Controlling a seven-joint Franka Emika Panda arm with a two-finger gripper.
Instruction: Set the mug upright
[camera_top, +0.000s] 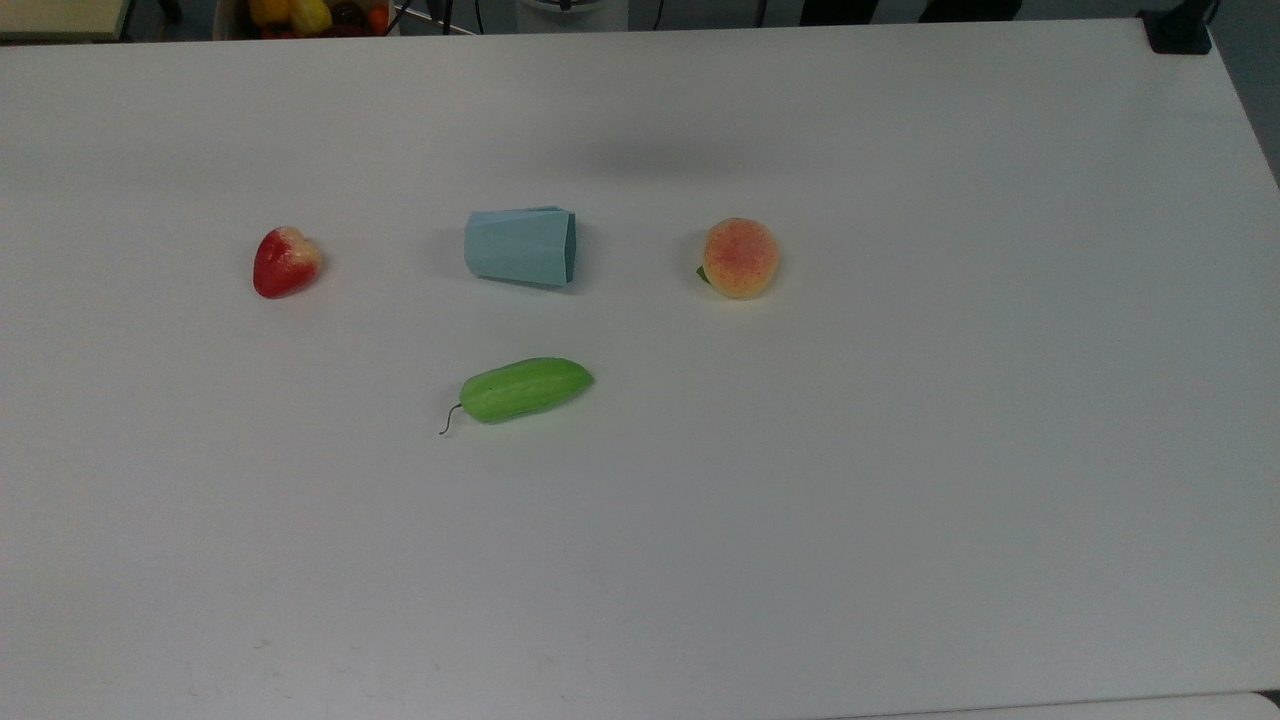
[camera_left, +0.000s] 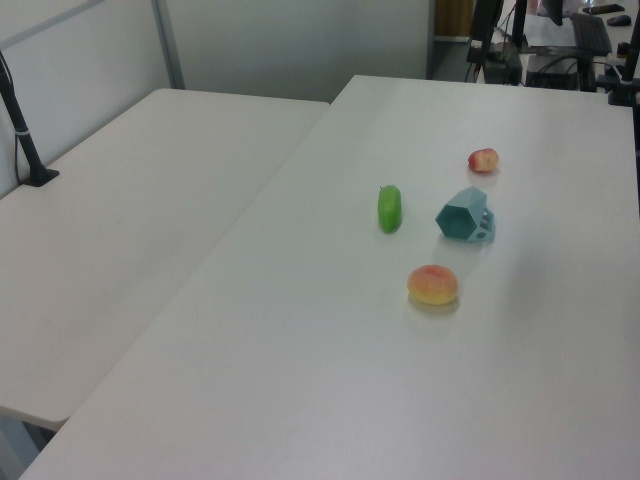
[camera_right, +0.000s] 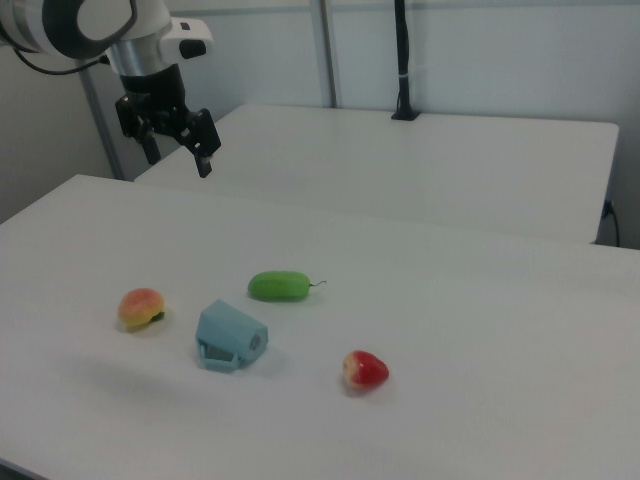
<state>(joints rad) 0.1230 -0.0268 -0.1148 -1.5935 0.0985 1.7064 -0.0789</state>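
The mug (camera_top: 520, 247) is a pale blue faceted cup lying on its side on the white table (camera_top: 900, 500), its wide hexagonal rim turned toward the peach. It also appears in the left view (camera_left: 463, 215) and the right view (camera_right: 230, 336). My gripper (camera_right: 178, 155) hangs high in the right view's upper left, well above the table and far from the mug. Its black fingers are open with nothing between them.
A green cucumber (camera_top: 525, 389) lies in front of the mug, a peach (camera_top: 740, 258) at the top view's right and a red strawberry (camera_top: 285, 262) at its left. A second table (camera_left: 120, 220) adjoins this one. A black post (camera_right: 402, 60) stands on it.
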